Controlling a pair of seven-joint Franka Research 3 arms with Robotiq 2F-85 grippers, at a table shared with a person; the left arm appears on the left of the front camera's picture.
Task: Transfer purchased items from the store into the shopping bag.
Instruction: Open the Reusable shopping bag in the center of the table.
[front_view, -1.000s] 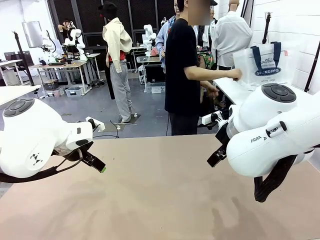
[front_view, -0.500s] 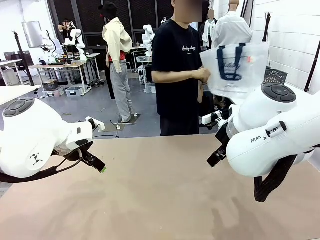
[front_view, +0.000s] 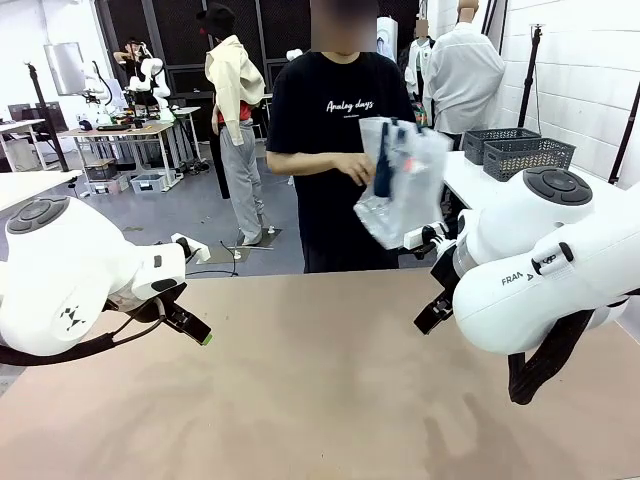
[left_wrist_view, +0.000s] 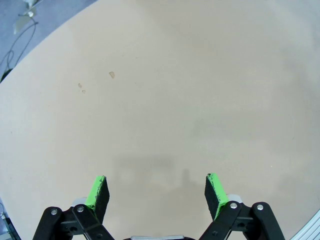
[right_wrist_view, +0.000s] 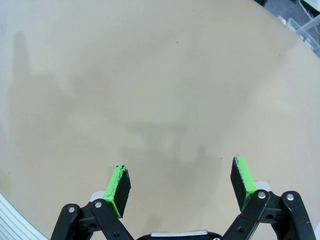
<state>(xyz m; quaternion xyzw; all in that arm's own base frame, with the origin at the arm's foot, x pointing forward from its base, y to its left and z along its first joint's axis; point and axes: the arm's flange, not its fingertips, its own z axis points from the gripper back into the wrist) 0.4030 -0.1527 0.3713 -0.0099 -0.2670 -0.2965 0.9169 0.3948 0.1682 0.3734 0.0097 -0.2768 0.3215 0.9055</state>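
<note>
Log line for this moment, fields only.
left gripper: open, empty | right gripper: open, empty | shopping bag: held by person's hand

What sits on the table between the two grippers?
Nothing: in the front view the table between the left gripper and the right gripper is bare. The person holds the bag beyond it.

Two dark lattice baskets (front_view: 530, 158) sit on a white counter (front_view: 468, 182) beyond the tan table (front_view: 320, 400).

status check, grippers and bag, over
Left gripper open, empty. Right gripper open, empty. Shopping bag in person's hand, far side. Nothing in the way.
</note>
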